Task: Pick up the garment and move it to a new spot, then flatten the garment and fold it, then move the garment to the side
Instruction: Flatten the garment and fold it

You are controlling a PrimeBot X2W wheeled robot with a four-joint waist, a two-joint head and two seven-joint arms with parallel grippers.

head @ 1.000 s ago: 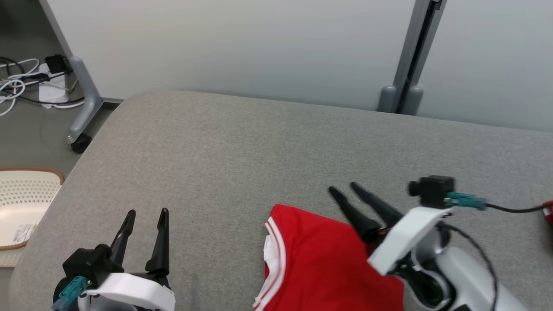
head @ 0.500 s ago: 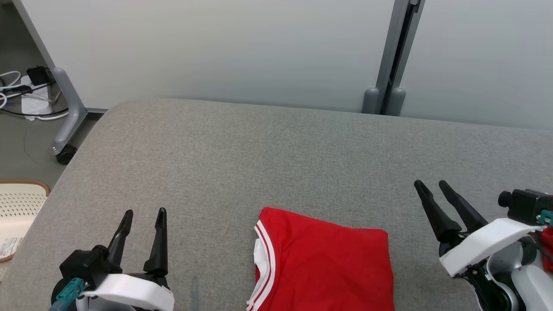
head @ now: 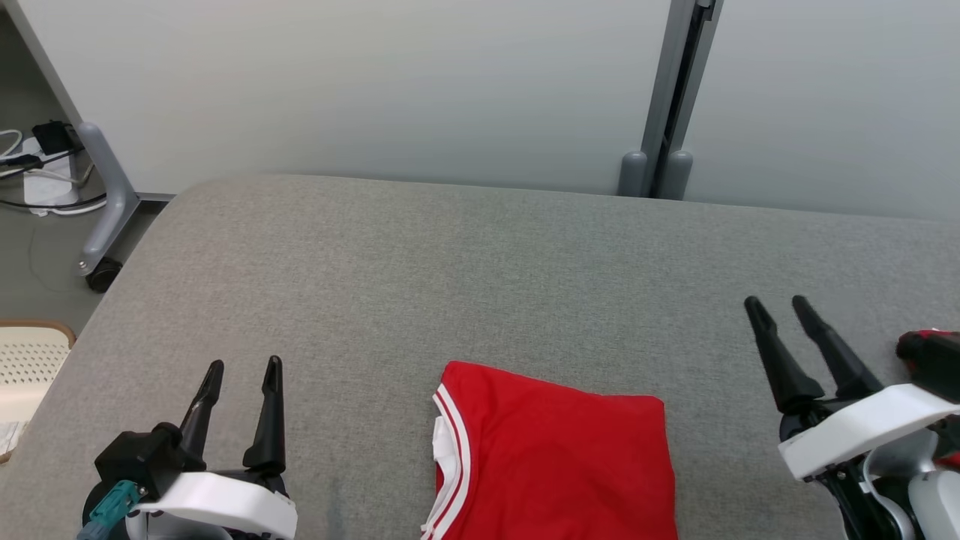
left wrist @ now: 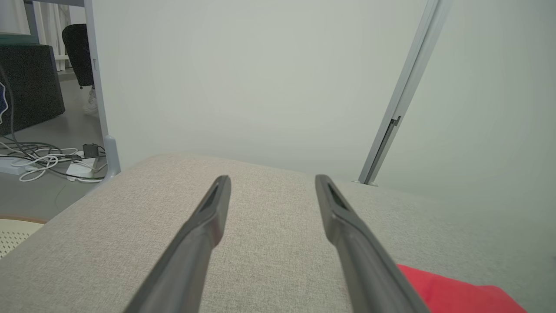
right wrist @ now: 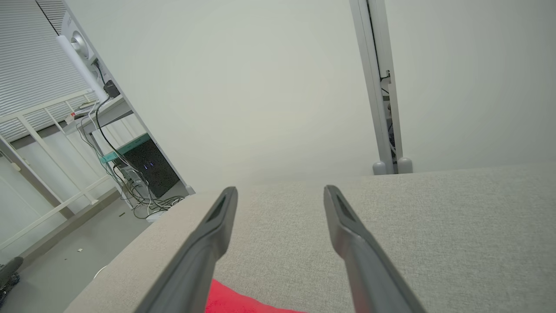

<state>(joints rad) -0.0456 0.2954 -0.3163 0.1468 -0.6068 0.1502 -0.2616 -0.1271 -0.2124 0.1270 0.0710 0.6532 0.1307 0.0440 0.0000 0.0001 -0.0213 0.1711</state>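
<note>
The garment (head: 555, 457) is a red shirt with a white-striped collar, folded into a neat rectangle at the near middle of the grey table (head: 450, 270). A corner of the garment (left wrist: 456, 293) shows at the lower right of the left wrist view, and a bit of the garment (right wrist: 234, 302) at the bottom of the right wrist view. My left gripper (head: 241, 367) stands open over bare table to the shirt's left. On the shirt's right my right gripper (head: 776, 304) is open too, apart from the cloth. Both hold nothing.
A pale partition wall with a grey post (head: 664, 97) runs behind the table. Left of the table are a wheeled frame leg (head: 105, 202), cables on the floor (head: 30, 172) and a cream perforated basket (head: 26, 360). A red object (head: 930, 341) sits at the right edge.
My right gripper has drawn back off the garment to its right, leaving the folded shirt lying free. The camera has also shifted a little. The left gripper has kept its place.
</note>
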